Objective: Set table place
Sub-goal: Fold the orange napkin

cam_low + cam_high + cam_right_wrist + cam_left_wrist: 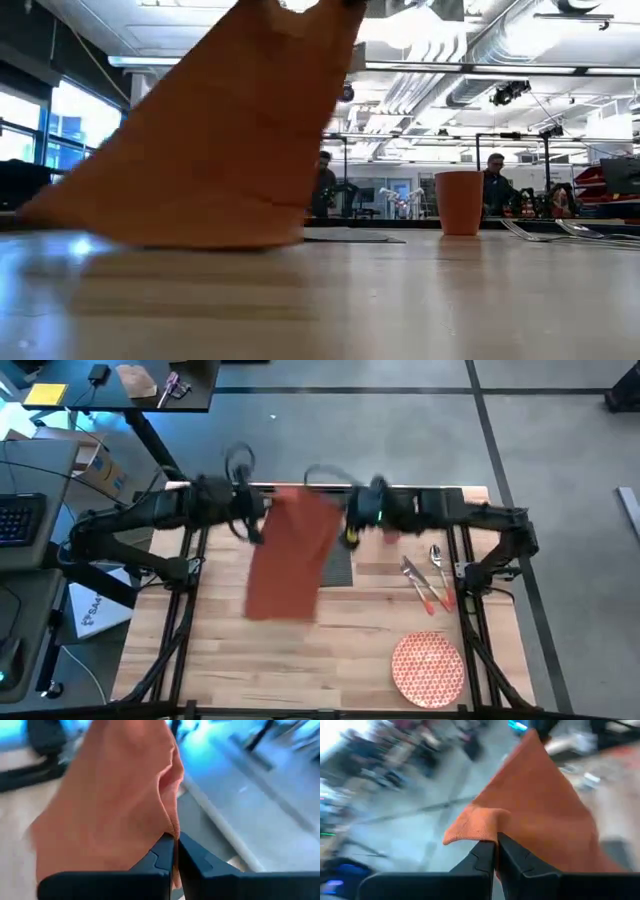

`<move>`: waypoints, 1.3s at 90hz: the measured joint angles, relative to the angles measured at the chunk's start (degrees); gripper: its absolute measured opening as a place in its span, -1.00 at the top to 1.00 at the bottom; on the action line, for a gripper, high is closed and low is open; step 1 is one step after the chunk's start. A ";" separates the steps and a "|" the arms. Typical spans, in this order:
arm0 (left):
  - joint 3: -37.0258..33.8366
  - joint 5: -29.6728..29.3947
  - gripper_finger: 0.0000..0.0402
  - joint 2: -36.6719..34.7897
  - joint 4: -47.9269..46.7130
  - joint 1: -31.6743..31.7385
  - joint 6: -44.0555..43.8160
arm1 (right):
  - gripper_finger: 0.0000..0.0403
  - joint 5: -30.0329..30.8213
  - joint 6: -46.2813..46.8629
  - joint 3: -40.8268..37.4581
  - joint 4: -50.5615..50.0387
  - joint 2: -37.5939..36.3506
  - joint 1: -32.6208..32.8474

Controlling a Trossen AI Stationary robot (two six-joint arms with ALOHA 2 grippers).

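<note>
Napkin [292, 555] hangs stretched between your left claw [496, 851] and right claw [176, 845], each clamped on a top corner, spreading it over the tabletop [340, 645].

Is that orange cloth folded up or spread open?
Spread open: the orange napkin hangs as a broad sheet between the left pincer and right pincer, its lower edge touching the table.

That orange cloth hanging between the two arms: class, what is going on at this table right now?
Both arms hold the orange napkin up by its top corners: the left gripper and the right gripper each have their jaws shut on the cloth. It hangs with its lower edge touching the table, partly over the dark placemat. The plate, the utensils and the red cup lie untouched to the right.
</note>
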 joint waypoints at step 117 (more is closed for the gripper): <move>-31.84 9.63 1.00 10.64 23.97 -46.64 -67.71 | 1.00 -15.73 53.79 -32.75 25.64 6.91 42.13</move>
